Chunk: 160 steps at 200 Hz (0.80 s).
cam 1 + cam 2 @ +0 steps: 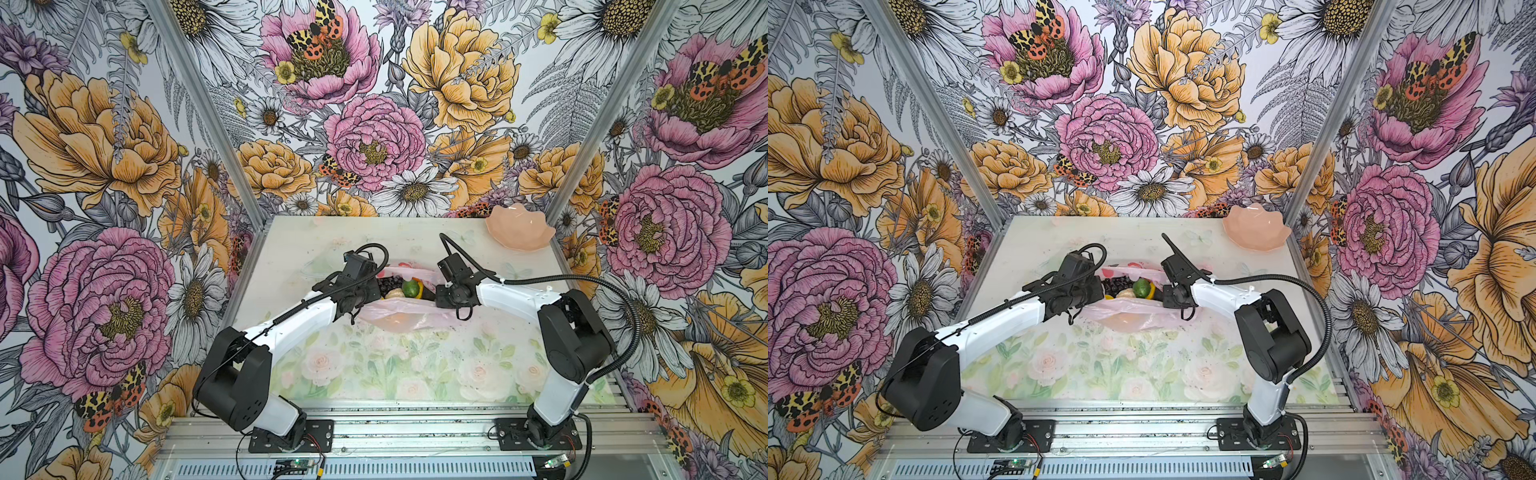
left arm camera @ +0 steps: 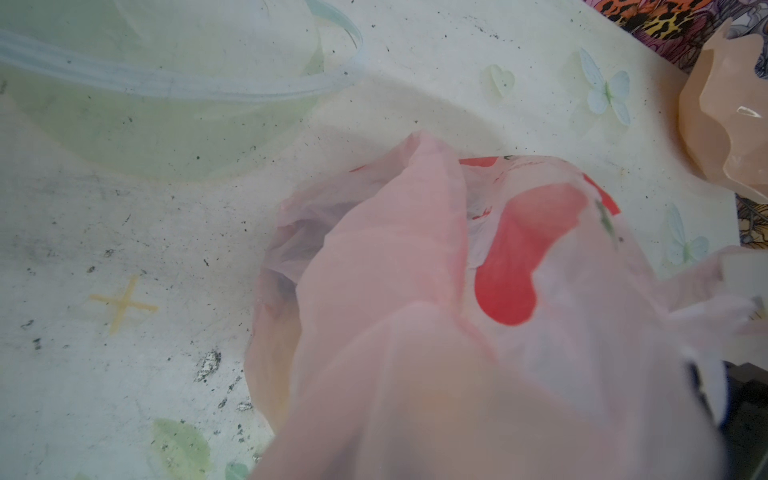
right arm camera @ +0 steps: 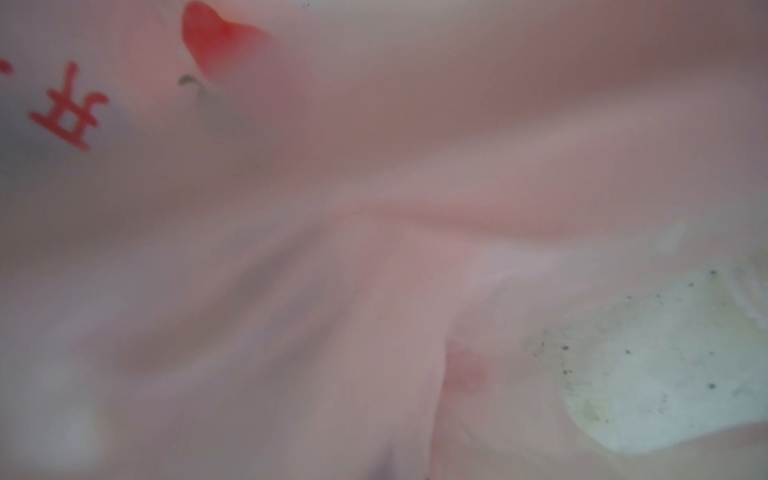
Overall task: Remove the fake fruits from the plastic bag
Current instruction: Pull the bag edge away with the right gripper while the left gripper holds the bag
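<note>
Jaws pinching bag (image 1: 395, 319) mouth wide, fruits (image 1: 394, 293) inside.
Both pairs of jaws are sitting closed, seemingly on thin film: left gripper (image 1: 368, 296) at one rim, right gripper (image 1: 441, 297) opposite. Bag is lying mid table (image 1: 316, 249), lime (image 1: 409, 287) and grapes (image 1: 390, 285) showing. Opening step is underway; next, one gripper needs freeing to reach in.

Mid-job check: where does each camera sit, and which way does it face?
Both top views: above the arm bases, looking down and forward at the table; left arm and right arm show.
Left wrist: low over the bag, facing toward the bowl; no robot part clear.
Right wrist: against bag film; no robot part.
Shared: bag in all; bowl in top views and left wrist.
</note>
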### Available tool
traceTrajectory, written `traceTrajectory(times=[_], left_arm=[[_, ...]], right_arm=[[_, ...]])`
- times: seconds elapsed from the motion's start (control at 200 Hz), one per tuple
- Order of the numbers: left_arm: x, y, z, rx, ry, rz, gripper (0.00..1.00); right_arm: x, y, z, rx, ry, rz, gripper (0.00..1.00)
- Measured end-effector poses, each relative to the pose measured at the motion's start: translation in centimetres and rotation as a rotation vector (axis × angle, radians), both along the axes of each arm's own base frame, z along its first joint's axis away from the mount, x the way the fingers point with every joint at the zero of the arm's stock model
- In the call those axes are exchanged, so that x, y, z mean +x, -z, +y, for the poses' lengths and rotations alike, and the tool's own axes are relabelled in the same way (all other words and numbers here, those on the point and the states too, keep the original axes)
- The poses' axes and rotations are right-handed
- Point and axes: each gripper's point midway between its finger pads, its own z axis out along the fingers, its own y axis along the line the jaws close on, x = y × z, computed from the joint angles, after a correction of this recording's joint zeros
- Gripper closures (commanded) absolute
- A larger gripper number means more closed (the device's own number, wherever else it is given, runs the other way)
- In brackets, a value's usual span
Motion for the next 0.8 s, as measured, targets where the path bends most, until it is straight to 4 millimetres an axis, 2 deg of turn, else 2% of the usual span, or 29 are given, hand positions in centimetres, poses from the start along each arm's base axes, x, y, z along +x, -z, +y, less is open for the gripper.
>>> traceTrajectory(times=[0.095, 0.27, 0.345, 0.405, 0.505, 0.57, 0.646, 0.801], left_arm=[[0.4, 0.4, 1.2, -0.004, -0.03, 0.006, 1.0], [0.7, 1.1, 3.9, -0.033, -0.083, 0.015, 1.0], [1.0, 0.4, 5.1, -0.071, -0.105, 0.0, 1.0], [1.5, -0.8, 5.9, -0.105, -0.114, -0.033, 1.0], [2.2, -3.6, 6.5, -0.195, -0.107, -0.122, 1.0], [2.3, -4.4, 6.3, -0.241, -0.084, -0.15, 1.0], [2.5, -4.2, 6.4, -0.28, -0.081, -0.142, 1.0], [3.1, -1.7, 6.8, -0.326, -0.097, -0.076, 1.0]], right_arm=[[0.0, -2.5, 0.7, 0.064, -0.021, -0.053, 1.0], [0.0, -10.5, 2.3, 0.255, -0.089, -0.23, 1.0], [-0.3, -13.1, 2.5, 0.364, -0.118, -0.284, 1.0], [0.1, -14.5, 1.5, 0.459, -0.106, -0.314, 1.0], [0.9, -14.7, -0.6, 0.567, -0.062, -0.316, 1.0], [1.2, -14.2, -1.2, 0.621, -0.046, -0.304, 1.0], [1.2, -13.1, -1.2, 0.68, -0.033, -0.282, 1.0], [1.3, -9.8, -1.6, 0.775, 0.017, -0.222, 1.0]])
